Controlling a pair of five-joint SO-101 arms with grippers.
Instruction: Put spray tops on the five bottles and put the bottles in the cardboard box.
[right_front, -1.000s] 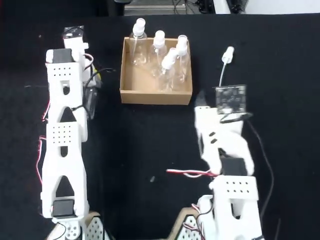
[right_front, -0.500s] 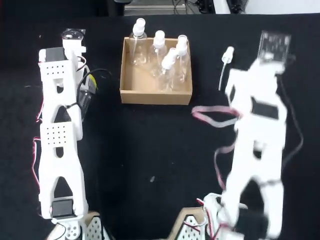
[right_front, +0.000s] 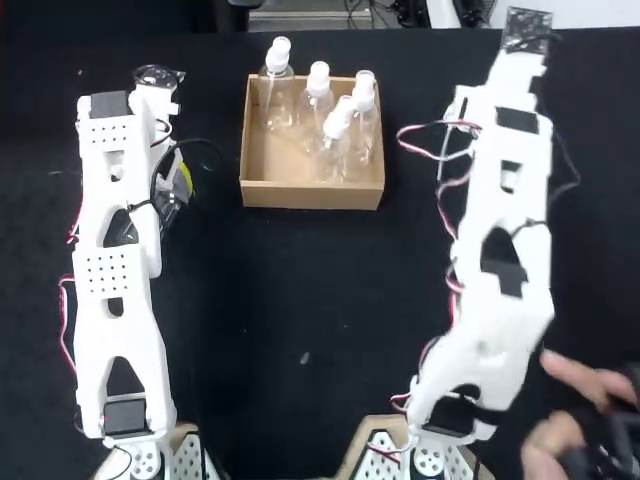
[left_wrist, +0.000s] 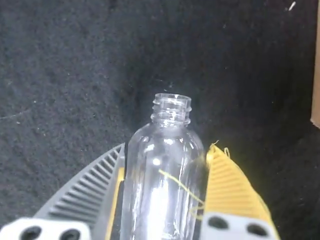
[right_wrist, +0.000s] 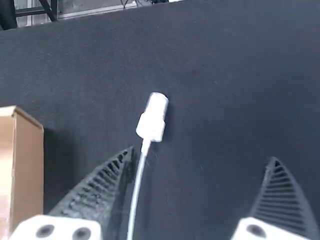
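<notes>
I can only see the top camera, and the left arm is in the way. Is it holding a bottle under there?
Observer: Yes. In the left wrist view the left gripper is shut on a clear bottle.
Operator: Does it have a sprayer on?
Observer: No. It's open at the top, with nothing screwed on.
Operator: And where's the sprayer? The right arm hides it.
Observer: The right wrist view shows the spray top lying on the black cloth. The right gripper is open around it, with the tube close by one finger, not gripped.
</notes>
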